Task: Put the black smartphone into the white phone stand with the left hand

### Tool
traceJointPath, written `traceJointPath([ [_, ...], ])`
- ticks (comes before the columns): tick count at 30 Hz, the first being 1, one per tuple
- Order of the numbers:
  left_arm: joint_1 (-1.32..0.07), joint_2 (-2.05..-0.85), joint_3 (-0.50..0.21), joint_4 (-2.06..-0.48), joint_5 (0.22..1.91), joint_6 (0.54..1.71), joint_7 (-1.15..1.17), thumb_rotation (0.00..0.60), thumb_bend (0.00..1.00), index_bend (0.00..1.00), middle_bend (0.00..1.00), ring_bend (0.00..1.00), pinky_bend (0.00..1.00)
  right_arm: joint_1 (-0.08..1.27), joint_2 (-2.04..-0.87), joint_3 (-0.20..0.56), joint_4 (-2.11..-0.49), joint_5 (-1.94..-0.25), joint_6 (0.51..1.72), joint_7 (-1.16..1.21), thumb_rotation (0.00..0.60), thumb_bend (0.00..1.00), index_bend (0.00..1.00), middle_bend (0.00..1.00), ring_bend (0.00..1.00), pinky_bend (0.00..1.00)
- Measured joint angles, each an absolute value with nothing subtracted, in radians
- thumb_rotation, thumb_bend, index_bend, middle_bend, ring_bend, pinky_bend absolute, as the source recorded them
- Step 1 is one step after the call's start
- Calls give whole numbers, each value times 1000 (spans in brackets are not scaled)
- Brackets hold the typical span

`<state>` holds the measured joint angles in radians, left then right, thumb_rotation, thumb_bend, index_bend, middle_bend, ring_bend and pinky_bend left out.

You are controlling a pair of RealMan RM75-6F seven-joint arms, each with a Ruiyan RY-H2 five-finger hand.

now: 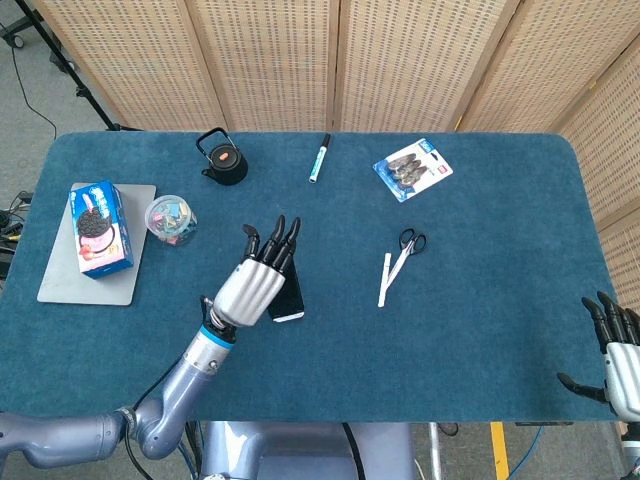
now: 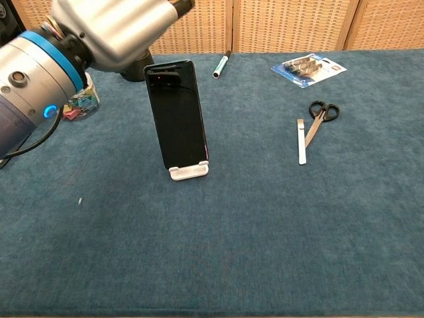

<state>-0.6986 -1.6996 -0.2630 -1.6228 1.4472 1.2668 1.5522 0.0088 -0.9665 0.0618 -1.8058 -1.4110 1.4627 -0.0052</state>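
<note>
The black smartphone (image 2: 177, 114) stands upright, leaning back in the white phone stand (image 2: 188, 171) in the middle of the blue table; only the stand's lip shows. In the head view the smartphone (image 1: 291, 298) is mostly hidden behind my left hand (image 1: 257, 278). That left hand (image 2: 109, 28) is raised above and to the left of the phone, fingers spread, holding nothing and not touching it. My right hand (image 1: 612, 350) hangs at the table's right front edge with fingers apart, empty.
Scissors (image 2: 319, 116) and a white strip (image 2: 301, 141) lie right of the stand. A blister pack (image 2: 308, 67), a marker (image 2: 220, 64) and a black kettle (image 1: 223, 158) sit at the back. A jar of clips (image 1: 170, 220) and a cookie box (image 1: 98, 226) on a grey board are left.
</note>
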Motion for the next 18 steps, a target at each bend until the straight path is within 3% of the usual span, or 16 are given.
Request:
traceJointPath([
  [6, -655, -1605, -302, -1719, 1349, 1299, 1471, 600, 0, 162, 0, 0, 168, 8, -967, 62, -1808, -1412, 1467, -9, 600, 0, 0, 0, 0, 0],
  [9, -612, -1573, -315, -1736, 1301, 1336, 1390, 600, 0, 106, 0, 0, 97, 7, -966, 61, -1809, -1414, 1470, -9, 600, 0, 0, 0, 0, 0],
  [18, -476, -1458, -326, -1791, 1142, 1376, 1063, 600, 0, 70, 0, 0, 40, 9, -979, 61, -1801, -1418, 1472, -36, 600, 0, 0, 0, 0, 0],
])
